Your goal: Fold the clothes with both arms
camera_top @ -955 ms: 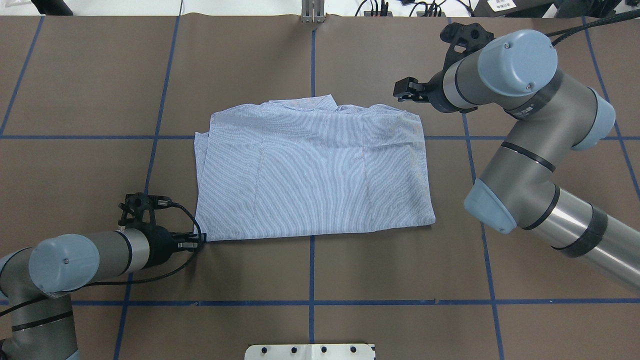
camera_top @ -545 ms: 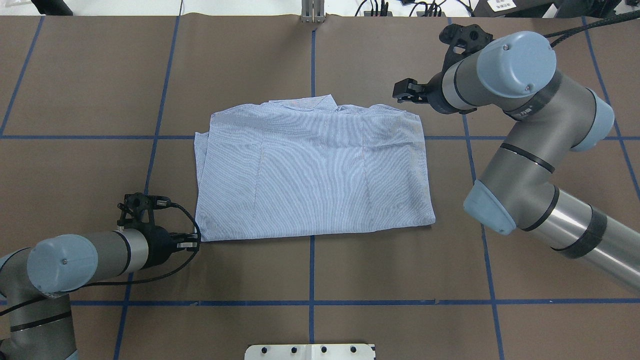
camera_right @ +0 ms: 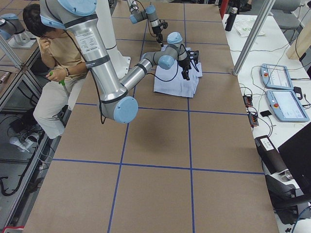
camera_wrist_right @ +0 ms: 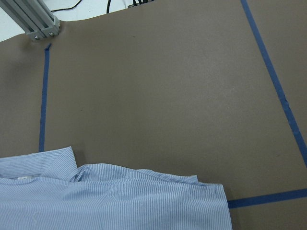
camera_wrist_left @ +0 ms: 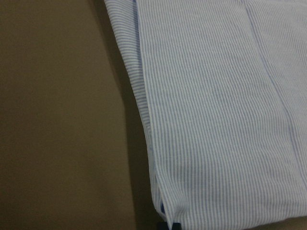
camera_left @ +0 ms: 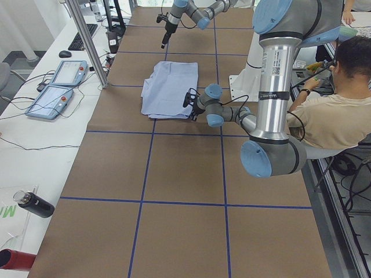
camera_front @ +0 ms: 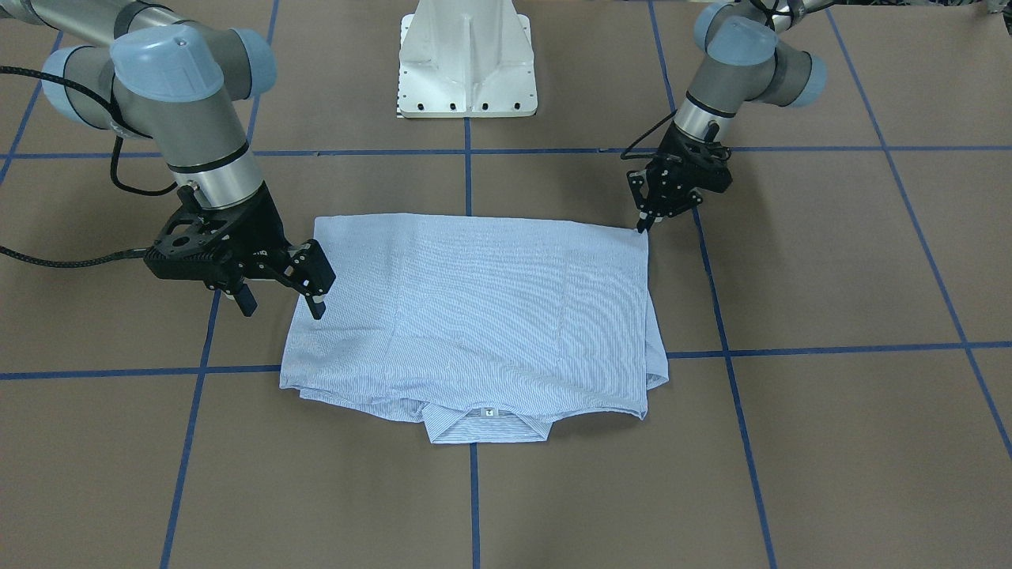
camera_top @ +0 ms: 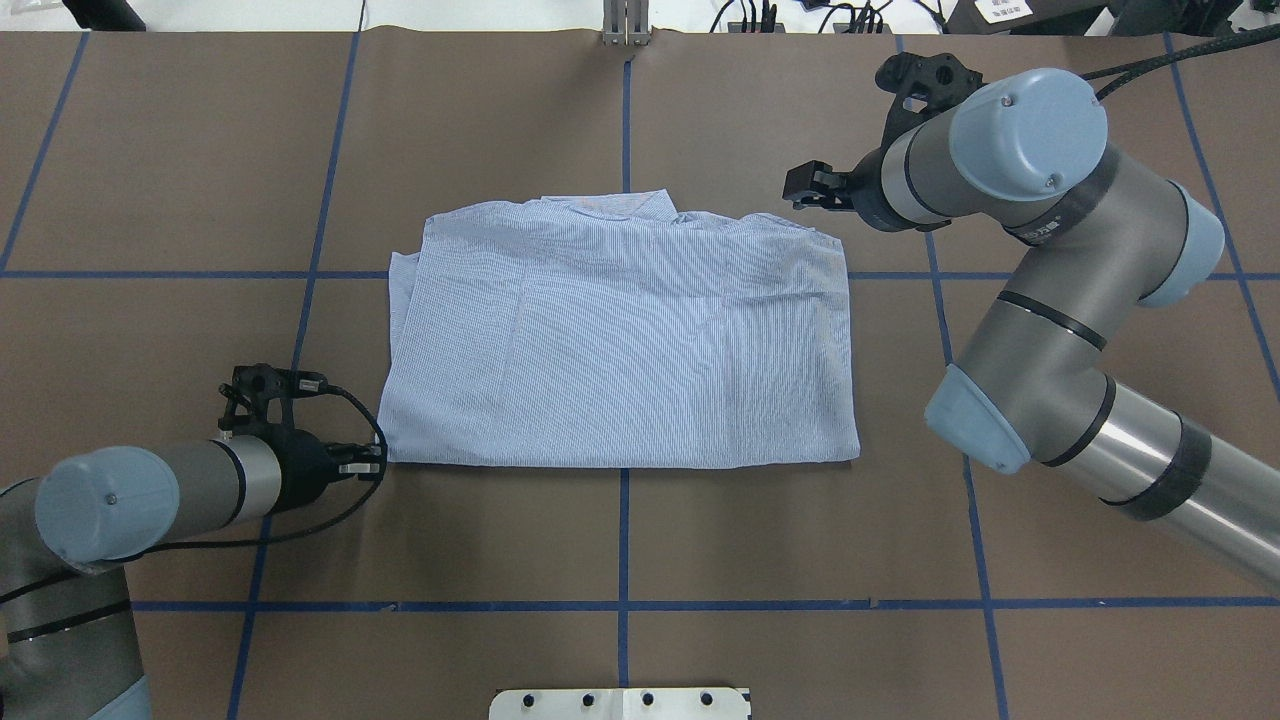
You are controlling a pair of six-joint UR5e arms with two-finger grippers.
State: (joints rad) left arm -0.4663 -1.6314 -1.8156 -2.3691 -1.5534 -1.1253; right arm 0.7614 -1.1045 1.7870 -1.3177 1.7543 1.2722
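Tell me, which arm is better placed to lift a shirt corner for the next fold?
Left. The left fingers pinch the shirt's near corner. The right fingers hang open near its far corner, holding nothing.

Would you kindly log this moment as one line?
shirt folded flat | left gripper fingers shut on near corner | right gripper fingers open, empty

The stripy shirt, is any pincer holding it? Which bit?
The left pincer seems to pinch the shirt by the hem corner on the robot's left. The right pincer is open, holding nothing.
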